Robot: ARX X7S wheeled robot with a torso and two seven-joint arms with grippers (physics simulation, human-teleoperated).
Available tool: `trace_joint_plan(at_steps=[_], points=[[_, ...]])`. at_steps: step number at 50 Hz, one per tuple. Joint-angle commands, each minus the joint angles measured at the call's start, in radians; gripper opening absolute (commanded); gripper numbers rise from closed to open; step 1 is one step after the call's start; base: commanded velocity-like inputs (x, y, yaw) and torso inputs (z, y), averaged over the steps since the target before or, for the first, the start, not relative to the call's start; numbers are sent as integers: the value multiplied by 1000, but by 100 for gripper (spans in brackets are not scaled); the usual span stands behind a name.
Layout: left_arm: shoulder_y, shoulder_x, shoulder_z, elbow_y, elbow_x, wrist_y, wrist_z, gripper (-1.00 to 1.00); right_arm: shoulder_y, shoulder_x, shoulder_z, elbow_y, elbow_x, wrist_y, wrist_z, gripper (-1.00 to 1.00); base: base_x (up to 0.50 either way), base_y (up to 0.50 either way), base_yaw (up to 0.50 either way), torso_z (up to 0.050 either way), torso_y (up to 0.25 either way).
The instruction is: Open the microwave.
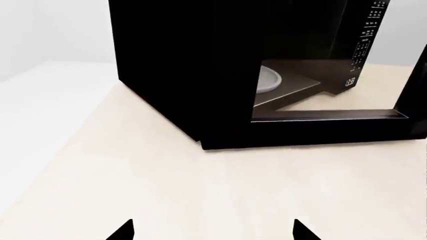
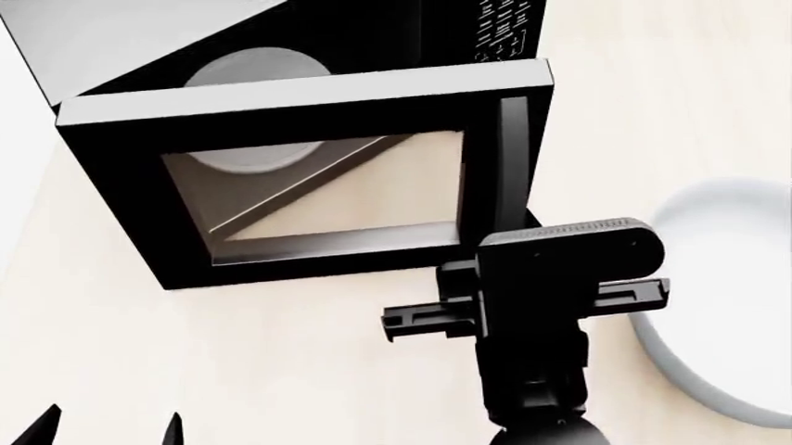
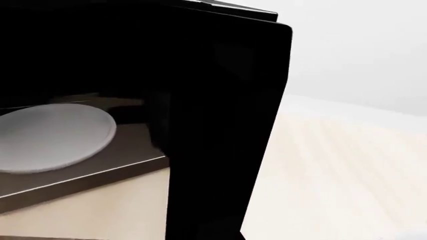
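Microwave (image 2: 310,56) on pale worktop (image 2: 273,371), door (image 2: 315,195) swung partly open toward robot. Door handle (image 2: 511,158) upright, straight ahead of right claw (image 2: 520,236), nearer arm; its grip state cannot tell, fingers hidden. Left claw (image 1: 212,231) low, well apart, tips spread, holding nothing.

A white plate (image 2: 724,306) rests on the pale wooden table (image 2: 297,362).

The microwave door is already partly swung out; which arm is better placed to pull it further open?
Probably the right. In the head view the right gripper sits at the door handle of the microwave. The left gripper hangs low, away from the door.
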Motion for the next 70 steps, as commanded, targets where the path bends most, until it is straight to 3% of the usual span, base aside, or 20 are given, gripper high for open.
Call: trace_joint_plan(at_steps=[1, 25, 26, 56, 70], points=[[1, -2, 4, 0, 0, 2, -4, 100, -33, -18, -57, -166, 149, -61, -69, -100, 0, 4, 6, 0, 0], [3, -9, 8, 3, -9, 5, -11, 100, -94, -10, -61, -184, 129, -118, -45, -100, 0, 4, 6, 1, 3], [3, -10, 8, 4, -9, 5, -11, 100, -104, -8, -61, -184, 127, -131, -49, 100, 0, 4, 6, 0, 11], [-4, -16, 18, 4, -12, 3, -18, 100, -135, 42, 37, -114, 152, -214, -51, 100, 0, 0, 0, 1, 2], [-3, -20, 21, 6, -16, 7, -20, 100, -240, 127, 97, -343, 224, -146, 21, 100, 0, 0, 0, 0, 0]])
